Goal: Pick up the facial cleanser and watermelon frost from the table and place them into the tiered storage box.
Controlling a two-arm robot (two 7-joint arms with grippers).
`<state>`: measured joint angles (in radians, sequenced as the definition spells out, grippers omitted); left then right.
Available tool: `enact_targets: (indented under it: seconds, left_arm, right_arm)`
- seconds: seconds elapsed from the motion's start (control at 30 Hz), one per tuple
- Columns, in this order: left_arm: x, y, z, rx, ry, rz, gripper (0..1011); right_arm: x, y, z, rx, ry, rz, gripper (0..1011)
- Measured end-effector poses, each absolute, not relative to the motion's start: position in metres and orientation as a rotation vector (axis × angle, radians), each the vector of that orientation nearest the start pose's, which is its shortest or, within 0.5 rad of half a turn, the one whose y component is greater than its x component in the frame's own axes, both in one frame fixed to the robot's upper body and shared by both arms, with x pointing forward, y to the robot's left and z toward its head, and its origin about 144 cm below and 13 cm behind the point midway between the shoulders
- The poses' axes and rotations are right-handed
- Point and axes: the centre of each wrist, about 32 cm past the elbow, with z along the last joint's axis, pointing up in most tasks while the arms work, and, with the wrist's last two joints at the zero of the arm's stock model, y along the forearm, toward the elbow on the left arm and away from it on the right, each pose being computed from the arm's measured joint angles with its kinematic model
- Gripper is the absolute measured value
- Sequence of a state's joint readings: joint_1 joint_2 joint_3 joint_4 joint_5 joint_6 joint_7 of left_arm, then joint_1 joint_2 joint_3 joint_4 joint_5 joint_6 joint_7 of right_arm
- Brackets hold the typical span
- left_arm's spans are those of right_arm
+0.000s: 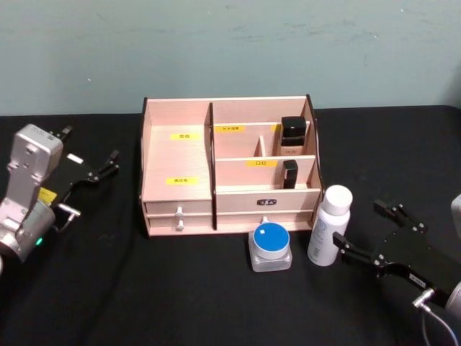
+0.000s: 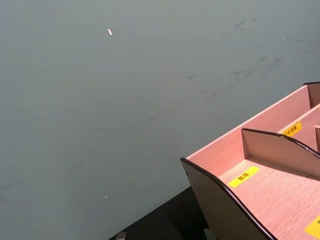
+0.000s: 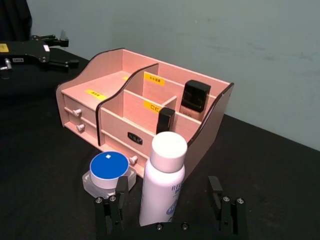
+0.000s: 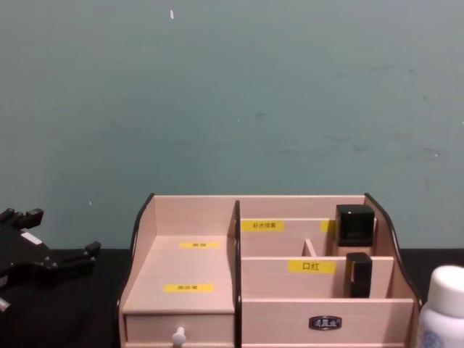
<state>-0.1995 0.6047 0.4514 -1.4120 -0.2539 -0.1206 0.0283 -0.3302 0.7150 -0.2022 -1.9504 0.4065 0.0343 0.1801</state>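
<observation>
The wooden box stood at the back of the black table, its stepped compartments marked with yellow labels and two small drawers along the front. In its rear right compartment a black-capped bottle stood upright. In the lower compartment just in front of that was a small dark tube, also upright.

The white bottle stood on the table just off the box's front right corner. The blue-lidded jar sat just beside it on its left, in front of the drawers.

My right gripper lay low over the table to the right of the white bottle. Its fingers were spread wide and grasped nothing. Seen from the wrist, the bottle stood in line with the gap between them, slightly beyond the tips. One fingertip was just beside the bottle's lower body.

My left gripper hung to the left of the box, well apart from both items, its fingers also spread and holding nothing.

Behind the table rose a plain grey-green wall with a few faint scuffs.
</observation>
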Motion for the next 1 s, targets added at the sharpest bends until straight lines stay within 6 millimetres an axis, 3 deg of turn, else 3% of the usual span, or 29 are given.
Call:
enact_targets:
  seconds: [1.0]
  left_arm:
    - [0.489, 0.310, 1.140, 0.304, -0.285, 1.248, 1001]
  right_arm:
    - [0.399, -0.285, 1.152, -0.256, 0.010, -0.942, 1002]
